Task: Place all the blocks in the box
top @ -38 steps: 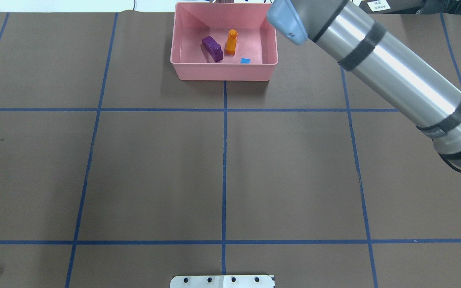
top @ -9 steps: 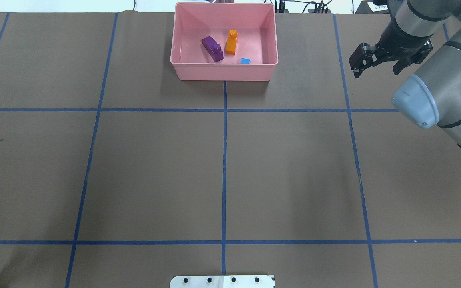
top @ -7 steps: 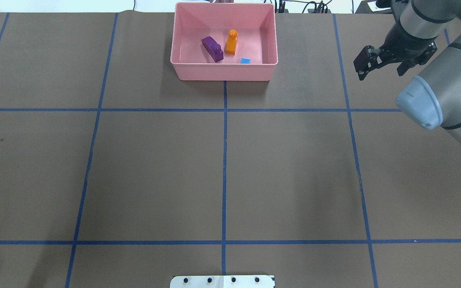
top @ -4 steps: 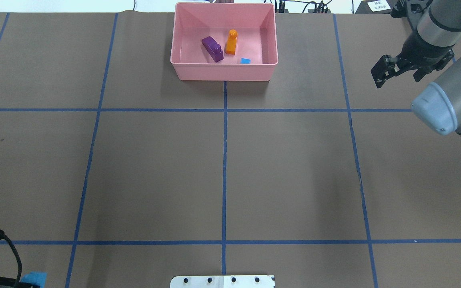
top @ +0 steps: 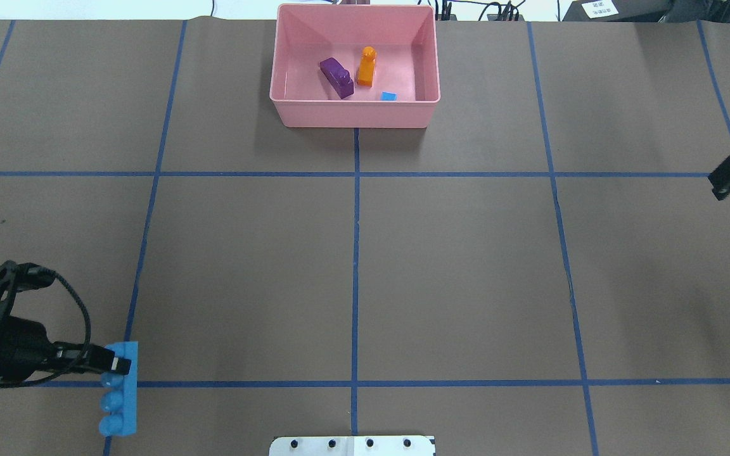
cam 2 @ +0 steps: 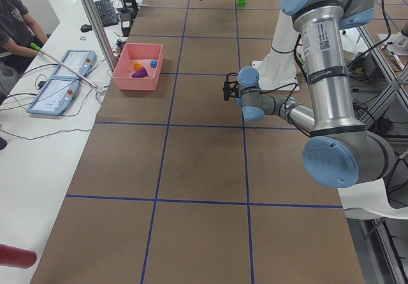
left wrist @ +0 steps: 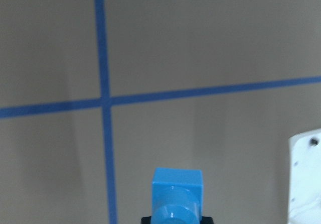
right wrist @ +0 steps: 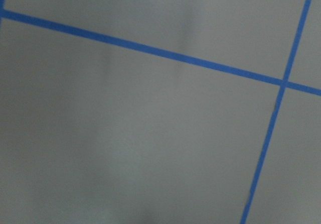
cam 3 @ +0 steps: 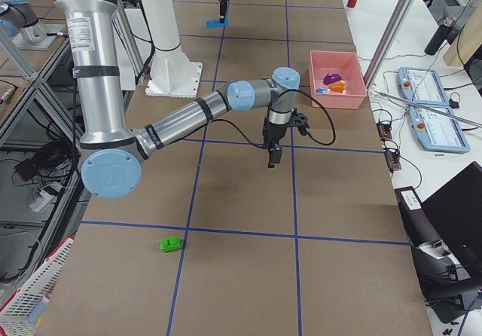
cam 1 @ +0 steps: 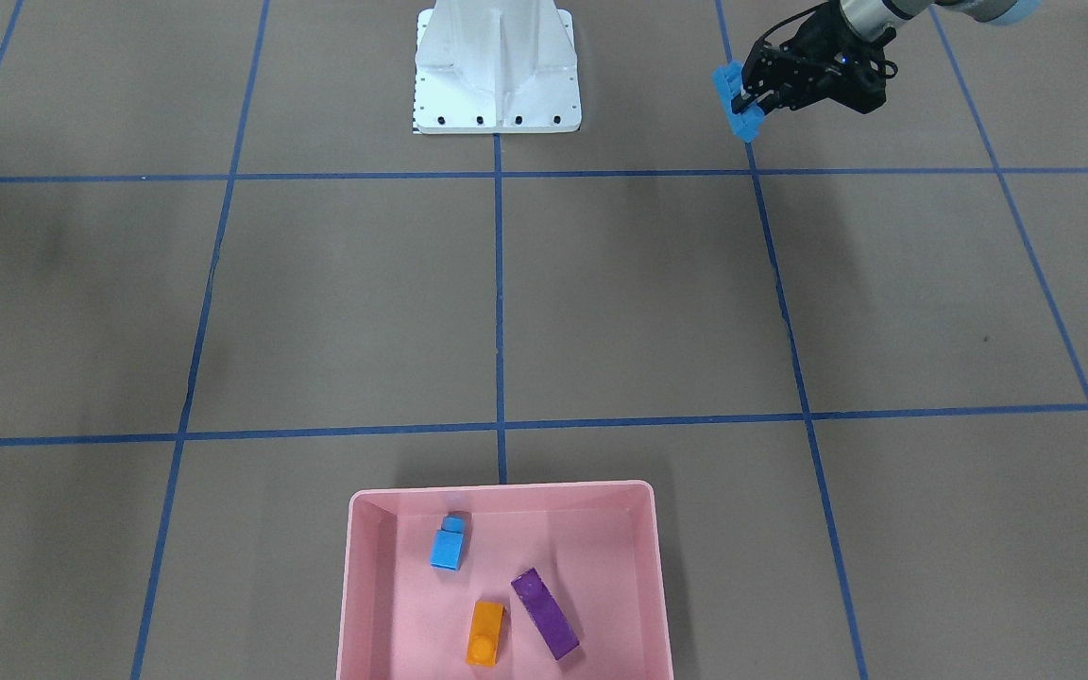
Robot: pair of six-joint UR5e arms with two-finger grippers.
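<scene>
Box glossy plastic; tbl cover matt paper

Overhead and front cameras opposed, two at table ends, all four sharing box

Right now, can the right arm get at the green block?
Probably yes: the green block lies alone on the table at that arm's end; the right gripper hangs empty, nothing between them.

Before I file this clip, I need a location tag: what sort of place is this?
Most likely a robotics lab test bench: a left arm and right arm work at a table taped into a blue grid, with control panels on a side desk.
</scene>
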